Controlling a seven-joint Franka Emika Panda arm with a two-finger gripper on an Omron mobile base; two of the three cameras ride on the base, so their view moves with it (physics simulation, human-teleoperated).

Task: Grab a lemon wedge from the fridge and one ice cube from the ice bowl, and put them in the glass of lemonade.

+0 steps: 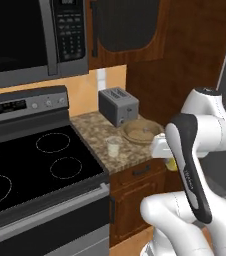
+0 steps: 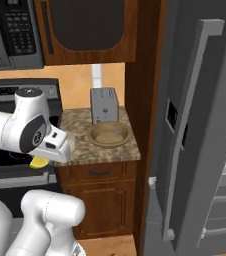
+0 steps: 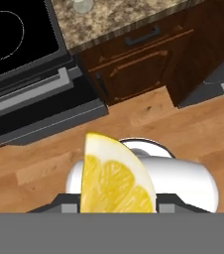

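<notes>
Though partly hidden behind the white hand, pincer (image 3: pixel 118 206) about half apart and clamped on the lemon wedge (image 3: pixel 115 177), cut face toward the camera, hanging out in front of the counter (image 1: pixel 92 131) edge above the wood floor (image 3: pixel 193 130). Glass of lemonade (image 1: pixel 114 146) near the front edge beside the stove (image 1: pixel 30 165); ice bowl (image 2: pixel 108 134) just before the toaster (image 2: pixel 104 105). Fridge (image 2: pixel 205 125) door swung open to the right
</notes>
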